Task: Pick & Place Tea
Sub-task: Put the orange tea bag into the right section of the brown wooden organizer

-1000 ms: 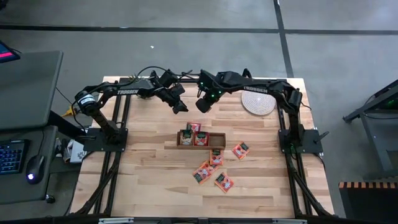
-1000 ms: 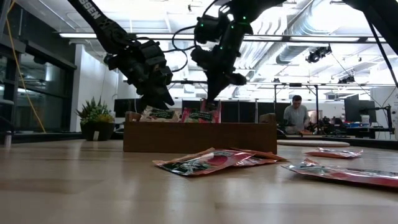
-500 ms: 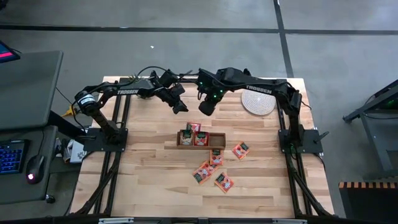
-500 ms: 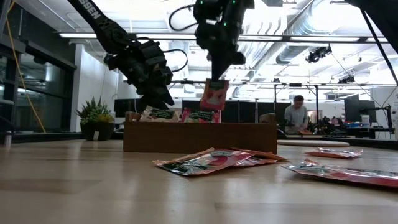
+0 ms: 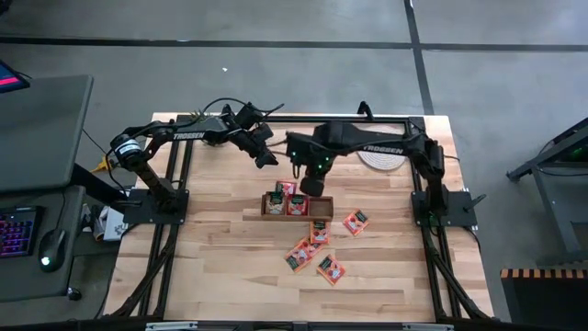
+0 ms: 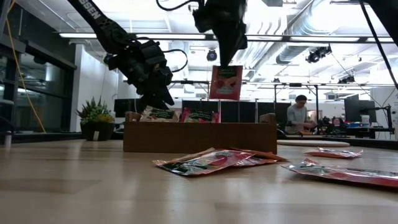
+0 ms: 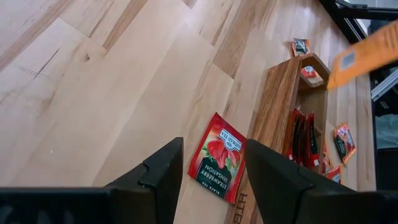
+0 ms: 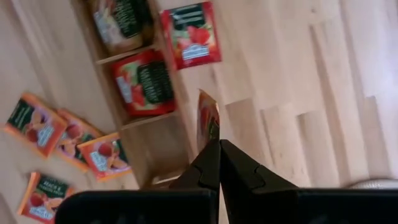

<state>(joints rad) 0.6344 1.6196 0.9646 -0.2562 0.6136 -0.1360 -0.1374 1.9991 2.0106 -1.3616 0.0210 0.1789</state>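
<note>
A long wooden box (image 5: 322,206) stands mid-table with tea sachets (image 8: 145,81) upright in two compartments. Several more sachets (image 5: 319,248) lie flat on the table nearer the front. One red sachet (image 7: 217,155) lies flat against the box's far side. My right gripper (image 6: 228,61) hangs above the box, shut on one sachet (image 6: 226,82). My left gripper (image 5: 268,156) stands open above the table behind the box's left end, with nothing between its fingers. My right gripper pinches the sachet's top edge (image 6: 227,67) between its two fingertips, coming from above and pointing down. The sachet hangs upright below the fingers, clear of the box and the table. In the right wrist view it shows edge-on (image 8: 208,118).
A round pale woven mat (image 5: 381,152) lies at the far right of the table. The box's right compartment (image 5: 320,208) holds no sachet that I can see. Bare wood lies to the left of the box and along the near edge.
My right gripper has risen and gone toward the near edge, from behind the box to above it, rolling as it went. Its sachet has come up from box height and now hangs clear, its face turned toward the table's near edge.
</note>
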